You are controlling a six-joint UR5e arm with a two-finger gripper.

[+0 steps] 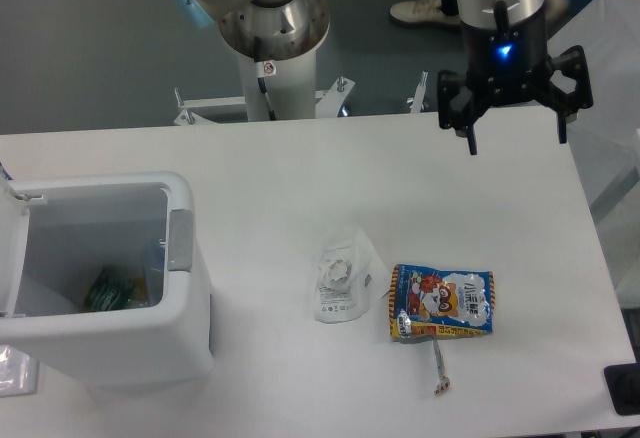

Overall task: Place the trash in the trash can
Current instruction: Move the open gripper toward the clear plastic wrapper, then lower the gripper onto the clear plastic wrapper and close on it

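Observation:
Three pieces of trash lie on the white table: a whitish translucent pouch (340, 283) near the middle, a blue-and-orange cartoon snack packet (443, 303) to its right, and a thin short stick (439, 366) just below the packet. The white trash can (185, 303) stands at the left with its lid swung open; some green and blue wrappers lie inside. My gripper (517, 140) hangs open and empty above the table's far right part, well beyond the packet.
The arm's base column (270, 48) rises behind the table's far edge. A grey latch tab (180, 240) sits on the can's right wall. A dark object (625, 388) shows at the table's right front corner.

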